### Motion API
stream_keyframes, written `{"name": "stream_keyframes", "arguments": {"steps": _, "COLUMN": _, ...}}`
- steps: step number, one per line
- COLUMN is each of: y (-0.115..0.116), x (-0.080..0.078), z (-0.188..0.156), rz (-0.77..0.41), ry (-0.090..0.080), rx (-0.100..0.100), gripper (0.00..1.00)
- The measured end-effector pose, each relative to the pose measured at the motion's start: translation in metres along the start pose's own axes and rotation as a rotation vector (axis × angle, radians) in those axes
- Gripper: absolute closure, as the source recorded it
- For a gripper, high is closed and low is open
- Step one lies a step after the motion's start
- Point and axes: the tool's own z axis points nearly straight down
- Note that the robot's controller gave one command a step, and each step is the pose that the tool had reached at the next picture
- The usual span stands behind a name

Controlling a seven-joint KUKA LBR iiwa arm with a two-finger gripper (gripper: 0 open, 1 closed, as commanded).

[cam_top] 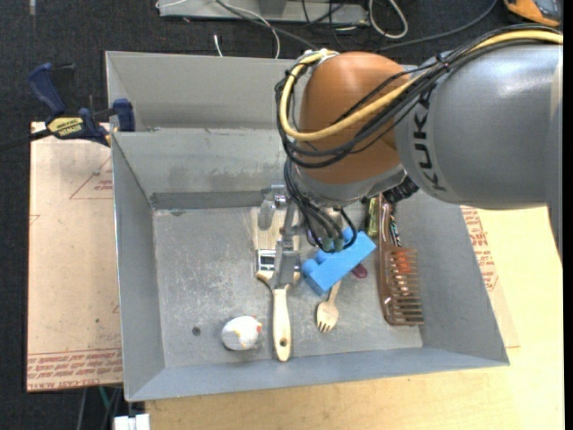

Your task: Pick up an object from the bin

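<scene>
My gripper (276,238) hangs below the orange dome in the middle of the bin, open. One metal finger (267,210) stands toward the back and the other (286,267) toward the front. Between them lies the upper end of a cream-coloured wooden utensil (281,322), whose handle runs to the bin's front wall. A blue block (337,262) lies just right of the gripper, partly under the cables. A small wooden fork (326,313) rests in front of the block.
A brown brush (399,280) lies along the right wall, with a green-and-yellow thing (372,215) behind it. A white ball with a red spot (240,333) sits at the front left. The arm and its dome hide the back right of the bin.
</scene>
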Motion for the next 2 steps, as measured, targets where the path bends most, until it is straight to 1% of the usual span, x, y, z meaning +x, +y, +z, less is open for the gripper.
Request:
{"name": "stream_keyframes", "arguments": {"steps": 1, "y": -0.001, "x": -0.002, "z": -0.004, "rz": 0.004, "ry": -0.007, "rx": -0.001, "gripper": 0.0}}
{"name": "stream_keyframes", "arguments": {"steps": 2, "y": -0.104, "x": -0.006, "z": 0.05, "rz": -0.203, "ry": -0.009, "rx": -0.001, "gripper": 0.0}}
